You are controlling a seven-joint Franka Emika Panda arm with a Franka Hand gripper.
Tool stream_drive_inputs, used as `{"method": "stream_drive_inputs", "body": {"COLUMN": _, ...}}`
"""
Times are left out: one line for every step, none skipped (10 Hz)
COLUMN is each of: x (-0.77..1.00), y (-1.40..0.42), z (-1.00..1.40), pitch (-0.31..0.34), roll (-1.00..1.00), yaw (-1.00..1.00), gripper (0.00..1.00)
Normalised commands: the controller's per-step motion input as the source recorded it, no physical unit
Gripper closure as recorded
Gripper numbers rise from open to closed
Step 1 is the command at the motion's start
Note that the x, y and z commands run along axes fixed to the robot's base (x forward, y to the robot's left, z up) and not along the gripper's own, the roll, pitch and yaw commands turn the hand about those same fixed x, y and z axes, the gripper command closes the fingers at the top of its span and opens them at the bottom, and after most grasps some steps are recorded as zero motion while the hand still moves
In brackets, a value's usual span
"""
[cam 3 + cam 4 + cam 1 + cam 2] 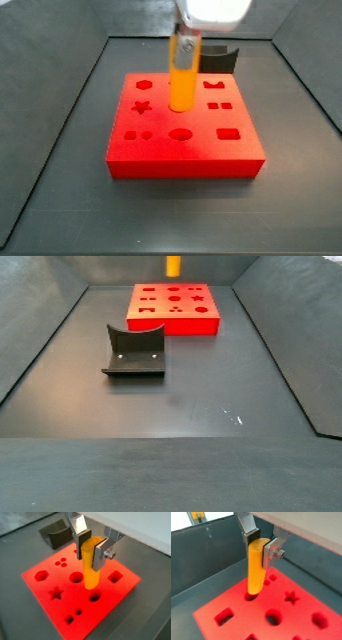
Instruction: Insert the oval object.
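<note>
Fingers: the silver fingers are seen clamped on the upper part of the peg, one plate on each side.
Gripper: the gripper is held above the red block, the peg hanging upright from it.
Peg: its lower tip is shown just over the block's top face, at or just above a hole in a wrist view; whether the tip has entered cannot be told.
Block: its top is marked with shaped holes, among them a star, a hexagon and an oval; all are seen unfilled.
Fixture: the dark fixture stands on the floor close to the block, bare.
Done: the peg is judged picked up and carried over the block.
Left: alignment with the matching hole, the downward push and the release are judged not yet done.
</note>
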Motion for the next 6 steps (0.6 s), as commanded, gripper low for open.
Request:
{"method": "stream_drive_inputs", "body": {"x": 0.0, "y": 0.0, "z": -0.31, "pitch": -0.441, "roll": -0.09, "yaw": -0.19, "gripper": 1.0}}
{"method": "stream_drive_inputs", "body": {"x": -0.19, "y": -0.18, "z": -0.18, "pitch": -0.124, "roll": 0.01, "yaw": -0.01, "gripper": 1.0}}
{"method": "stream_drive_inputs", "body": {"x": -0.25, "y": -0.33, "z": -0.08, "pitch": 0.076, "roll": 0.23, "yaw": -0.19, "gripper": 1.0}}
{"method": "stream_drive_inputs", "body": {"x": -0.27, "y": -0.38, "z": -0.19, "pitch": 0.196, "roll": 0.3, "yaw": -0.22, "gripper": 1.0}}
{"method": "stream_drive_inputs", "body": {"x": -0.12, "y": -0.35, "z": -0.15, "pitch": 0.227, "roll": 0.31, "yaw": -0.26, "gripper": 1.0}}
{"method": "stream_drive_inputs", "body": {"x": 0.0, "y": -0.27, "z": -0.1, "pitch": 0.2, "roll": 0.31, "yaw": -0.31, "gripper": 1.0}}
